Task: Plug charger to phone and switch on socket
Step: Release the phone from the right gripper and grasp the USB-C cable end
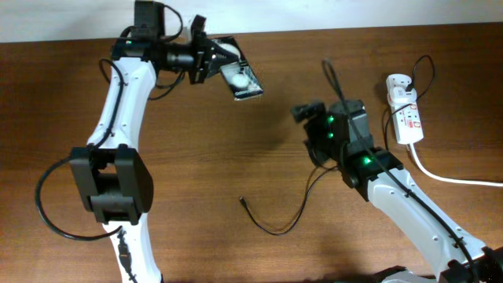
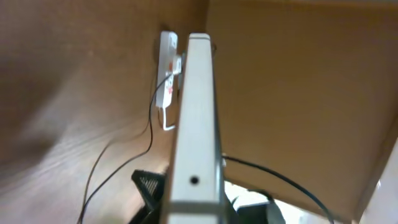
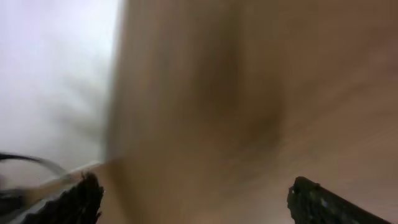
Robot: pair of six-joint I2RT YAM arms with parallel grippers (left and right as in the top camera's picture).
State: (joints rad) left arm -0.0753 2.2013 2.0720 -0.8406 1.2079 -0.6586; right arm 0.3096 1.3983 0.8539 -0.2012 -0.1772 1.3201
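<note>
Left gripper (image 1: 212, 60) clamps small black glossy phone (image 1: 242, 77), raised at far table edge. Thin black charger cable's plug tip (image 1: 242, 201) lies loose on wood, front-left of right gripper (image 3: 198, 198), jaws wide, empty; right arm nearer. Short white power strip (image 1: 405, 110) sits far right.

The right gripper (image 3: 198, 202) gapes wide over blurred brown table (image 3: 249, 93).

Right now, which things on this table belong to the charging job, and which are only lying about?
Job: black smartphone, in the left gripper; black charger cable, its tip lying free; white power strip with thick white cord.
Just lying about: no loose item visible, only the wooden table.
</note>
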